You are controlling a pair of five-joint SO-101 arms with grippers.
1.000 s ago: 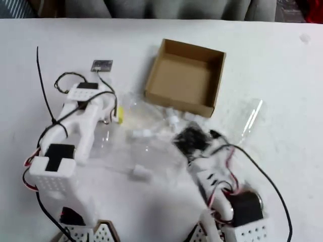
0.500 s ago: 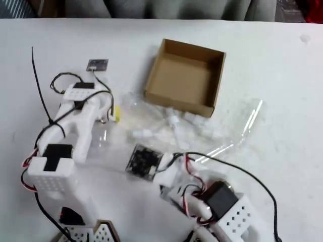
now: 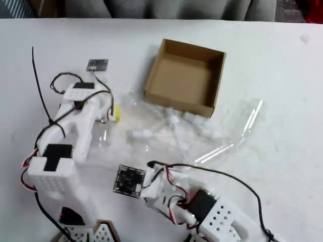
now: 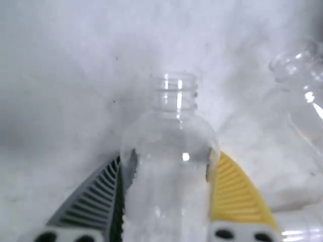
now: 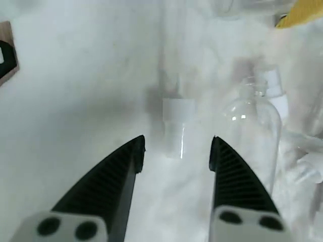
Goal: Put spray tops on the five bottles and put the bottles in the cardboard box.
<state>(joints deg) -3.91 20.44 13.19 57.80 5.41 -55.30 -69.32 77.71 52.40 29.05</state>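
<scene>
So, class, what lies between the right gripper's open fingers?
A white spray top, framed by the right gripper, in the right wrist view.

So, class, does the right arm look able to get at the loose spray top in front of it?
Probably yes. The right gripper is open, and the spray top lies uncovered on the table, straight ahead of the open jaws. A clear bottle close beside it might get nudged.

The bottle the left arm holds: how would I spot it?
Find the cardboard box mid-table; off its left side, the white left arm ends in grey and yellow jaws. The clear bottle clamped between them is yours: open neck, no spray top, and the only bottle in any jaws.
</scene>
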